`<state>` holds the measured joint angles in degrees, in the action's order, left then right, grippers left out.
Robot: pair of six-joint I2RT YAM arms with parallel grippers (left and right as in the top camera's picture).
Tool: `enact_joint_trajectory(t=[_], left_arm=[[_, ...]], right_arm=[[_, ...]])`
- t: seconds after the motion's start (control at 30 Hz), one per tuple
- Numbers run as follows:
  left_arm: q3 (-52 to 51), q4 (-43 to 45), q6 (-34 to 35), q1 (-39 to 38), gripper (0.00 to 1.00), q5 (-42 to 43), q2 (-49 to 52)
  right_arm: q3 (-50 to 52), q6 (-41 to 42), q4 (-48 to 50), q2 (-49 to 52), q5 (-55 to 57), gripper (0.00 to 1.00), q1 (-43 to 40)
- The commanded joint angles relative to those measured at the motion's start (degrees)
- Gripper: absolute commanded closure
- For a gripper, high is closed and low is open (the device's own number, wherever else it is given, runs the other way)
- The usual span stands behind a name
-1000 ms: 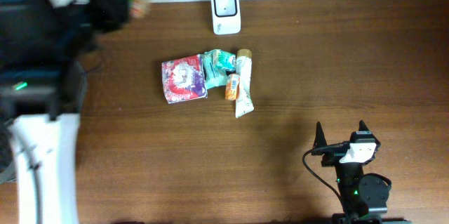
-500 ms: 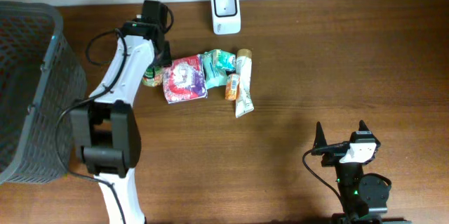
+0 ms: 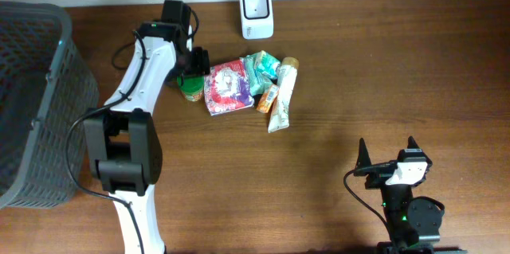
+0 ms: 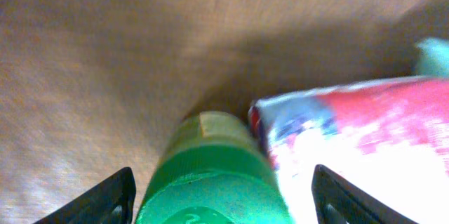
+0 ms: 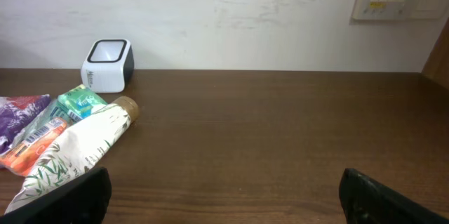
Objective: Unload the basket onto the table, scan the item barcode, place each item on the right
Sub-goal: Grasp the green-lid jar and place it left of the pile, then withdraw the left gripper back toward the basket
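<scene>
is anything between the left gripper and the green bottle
Nothing sits over the green bottle, which lies between the open left gripper's fingers. But the red packet lies against its side, in the gap before one finger, so closing may pinch the packet too.

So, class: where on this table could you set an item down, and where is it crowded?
Bare wood lies right of the tube, and on the near side of the pouch across to the right hand. Crowded: below the scanner, where the left hand straddles the bottle beside the pouch.
</scene>
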<state>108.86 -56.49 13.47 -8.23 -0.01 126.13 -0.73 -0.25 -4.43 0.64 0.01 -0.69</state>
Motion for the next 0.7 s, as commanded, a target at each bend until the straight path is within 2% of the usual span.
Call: enact_joint_trajectory(t=[0.0, 0.03, 0.2, 0.27, 0.3, 0.37, 0.43, 0.57, 0.6, 0.67], left_arm=[[15.32, -9.03, -0.37, -0.07, 0.04, -1.75, -0.26], [22.16, -13.92, -0.35, -0.07, 0.01, -1.73, -0.26], [53.24, -33.4, -0.33, 0.17, 0.01, -1.73, -0.31], [62.82, -39.95, -0.31, 1.42, 0.01, -1.73, -0.31], [64.24, -40.24, -0.42, 2.75, 0.01, -1.01, -1.03], [64.24, -40.24, -0.39, 5.7, 0.01, 2.14, -4.15], [61.79, -40.24, -3.39, 7.91, 0.01, 2.36, -9.35], [42.51, -40.24, -3.28, 12.83, 0.01, 1.9, -23.34], [37.0, -40.22, -2.99, 16.31, 0.01, 1.68, -27.28], [34.29, -40.22, -1.01, 23.1, 0.01, 1.75, -29.92]], right_arm=[[0.42, -0.35, -0.26, -0.39, 0.28, 0.01, 0.31], [0.42, -0.37, -0.24, -0.39, 0.28, 0.01, 0.31], [0.42, -0.35, -0.26, -0.39, 0.28, 0.01, 0.31], [0.42, -0.37, -0.26, -0.39, 0.28, 0.01, 0.31], [0.42, -0.35, -0.26, -0.39, 0.28, 0.01, 0.31], [0.42, -0.37, -0.26, -0.39, 0.28, 0.01, 0.31], [0.42, -0.35, -0.24, -0.39, 0.28, 0.01, 0.31], [0.42, -0.35, -0.24, -0.39, 0.28, 0.01, 0.31], [0.42, -0.35, -0.24, -0.39, 0.28, 0.01, 0.31], [0.42, -0.37, -0.24, -0.39, 0.28, 0.01, 0.31]])
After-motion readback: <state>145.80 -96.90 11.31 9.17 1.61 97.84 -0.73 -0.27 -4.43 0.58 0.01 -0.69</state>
